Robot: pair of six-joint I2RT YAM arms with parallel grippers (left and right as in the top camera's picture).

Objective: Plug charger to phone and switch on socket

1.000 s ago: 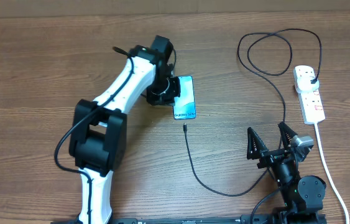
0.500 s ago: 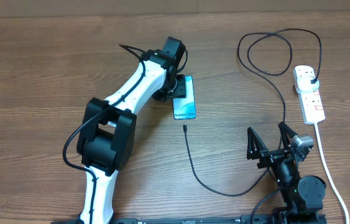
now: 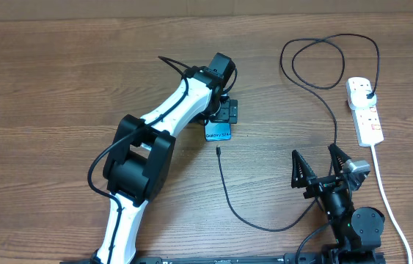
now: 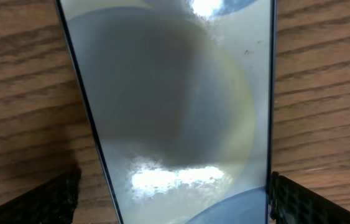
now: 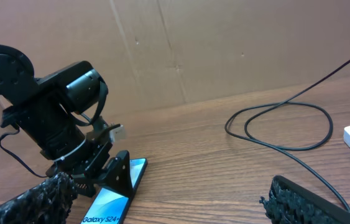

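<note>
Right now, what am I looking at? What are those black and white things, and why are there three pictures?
Those are two robot arms at a wooden table. Each ends in a two-finger pincher called an end effector. One picture is from a camera above the table; the other two come from small cameras on the wrists. On the table lie a phone with a blue screen, a thin black charger and a white socket strip. The charger is plugged into the socket, but its other end lies just short of the phone. The left end effector hangs open over the phone, a finger on each side, so its camera sees mostly screen. The right end effector stands open near the table's front. Nothing is held.
</note>
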